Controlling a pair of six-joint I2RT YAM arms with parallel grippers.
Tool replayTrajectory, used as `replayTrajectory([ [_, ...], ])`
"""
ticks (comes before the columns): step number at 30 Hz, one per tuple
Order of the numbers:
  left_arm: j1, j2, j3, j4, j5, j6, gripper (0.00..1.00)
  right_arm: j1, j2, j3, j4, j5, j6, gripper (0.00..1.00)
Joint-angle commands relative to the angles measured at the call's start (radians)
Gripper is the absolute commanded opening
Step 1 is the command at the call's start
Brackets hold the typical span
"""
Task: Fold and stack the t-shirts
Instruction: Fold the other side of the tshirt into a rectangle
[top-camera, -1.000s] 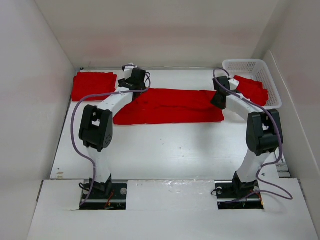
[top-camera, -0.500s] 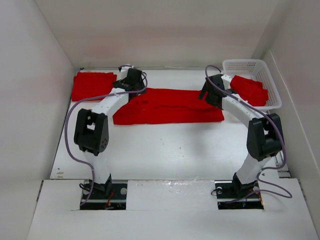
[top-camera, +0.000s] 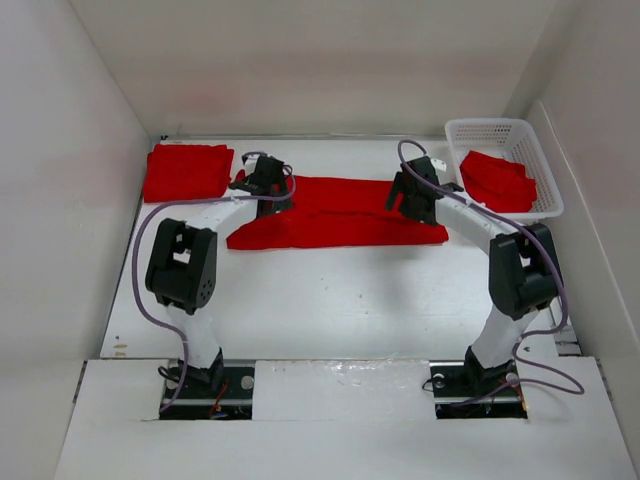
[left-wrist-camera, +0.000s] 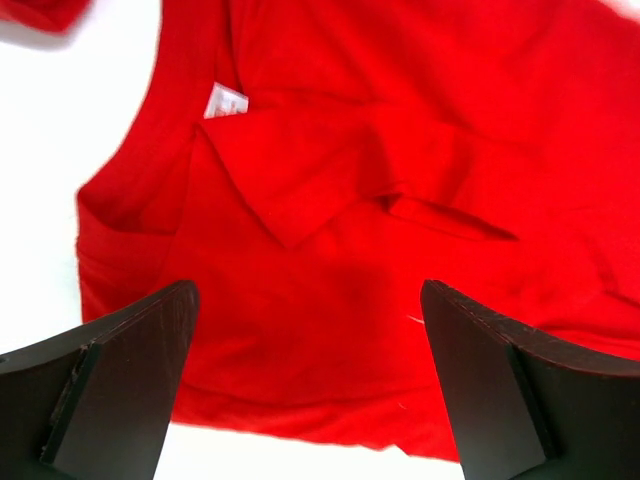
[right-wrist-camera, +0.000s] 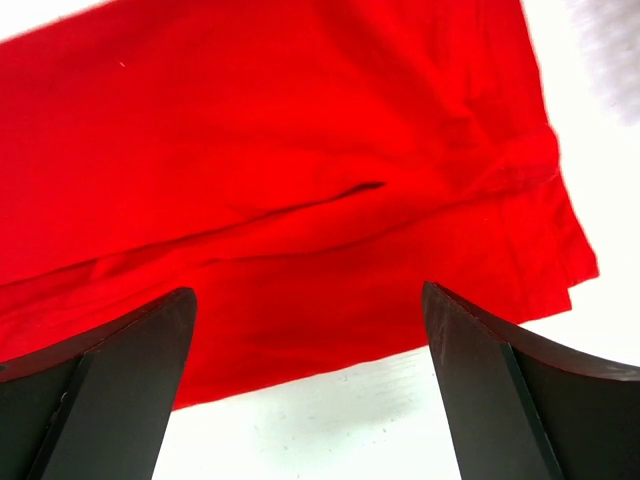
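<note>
Far left corner of the white table (top-camera: 330, 300) has a neatly folded square of soft bright red t-shirt (top-camera: 187, 171). Mid-table lies a long red t-shirt (top-camera: 340, 215) folded into a flat strip, matte cloth with soft creases. The left gripper (left-wrist-camera: 307, 300) hangs over its left end, dark wedge fingers (left-wrist-camera: 110, 390) spread wide, holding nothing. Only that wrist cam shows the little white neck label (left-wrist-camera: 226, 101). The right gripper (right-wrist-camera: 307, 295) is the same deal over the right end: spread wide, nothing held. Far right, a white plastic mesh basket (top-camera: 490, 128) has a crumpled red t-shirt (top-camera: 497, 180) inside.
</note>
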Motion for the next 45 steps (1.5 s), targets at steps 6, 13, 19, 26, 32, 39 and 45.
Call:
replayTrajectory([
  [6, 0.006, 0.126, 0.121, -0.044, -0.048, 0.054, 0.96, -0.052, 0.049, -0.008, 0.060, -0.084, -0.013, 1.00],
  [13, 0.016, 0.212, 0.224, -0.097, -0.150, 0.042, 0.99, -0.070, 0.089, 0.001, 0.069, -0.094, -0.022, 0.99],
  [19, 0.048, 0.273, 0.302, -0.134, -0.164, 0.051, 0.99, -0.092, 0.089, 0.001, 0.059, -0.112, -0.022, 1.00],
  [26, 0.057, 0.273, 0.324, -0.102, -0.174, 0.095, 0.99, -0.113, 0.098, 0.010, 0.048, -0.124, -0.022, 1.00],
  [32, 0.080, 0.293, 0.414, -0.082, -0.151, 0.160, 0.99, -0.113, 0.098, 0.010, 0.048, -0.124, -0.022, 1.00],
  [39, 0.092, 0.231, 0.396, -0.022, -0.017, 0.245, 0.94, -0.113, 0.107, 0.019, 0.039, -0.124, -0.022, 0.99],
  [45, 0.092, -0.012, 0.060, 0.139, 0.163, 0.282, 0.82, -0.113, 0.107, 0.019, 0.039, -0.124, -0.022, 0.99],
])
